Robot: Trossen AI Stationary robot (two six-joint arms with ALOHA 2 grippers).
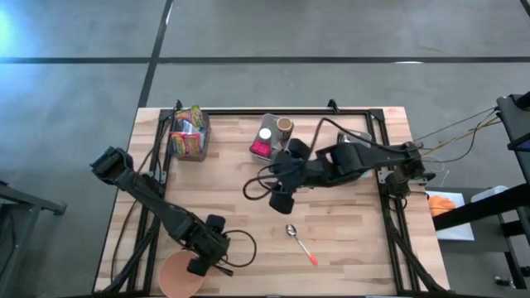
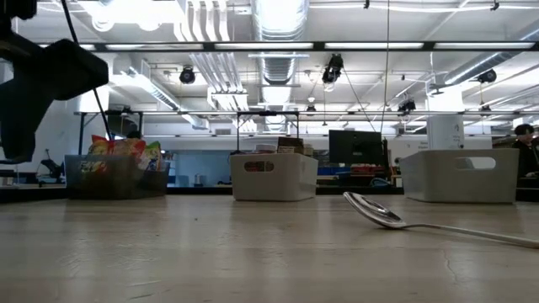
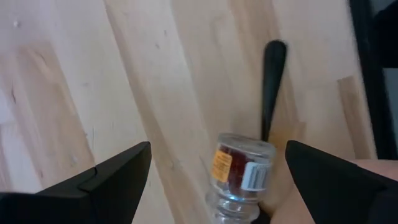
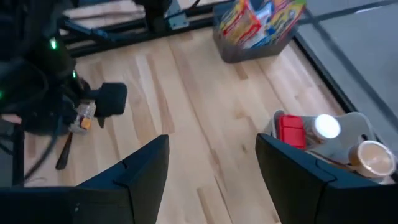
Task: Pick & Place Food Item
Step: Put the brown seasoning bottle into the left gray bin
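A small clear jar (image 3: pixel 239 174) with red contents and a yellow-and-white label sits between the fingers of my left gripper (image 3: pixel 217 146). The gripper is open and points steeply down at the near left of the table (image 1: pixel 203 263). Its fingers stand on either side of the jar with a gap to each. What the jar rests on is hidden at the picture's edge. The right wrist view shows the jar (image 4: pixel 84 113) at the left fingers. My right gripper (image 4: pixel 212 140) is open with nothing between its fingers, high over the table's middle (image 1: pixel 280 200).
A salmon plate (image 1: pixel 175 280) lies at the near edge under the left arm. A black stick-like handle (image 3: pixel 272 81) lies beside the jar. A spoon (image 1: pixel 300 242) lies near the middle. A dark bin of snack packets (image 1: pixel 189 132) and a white bin of containers (image 1: pixel 273 136) stand at the back.
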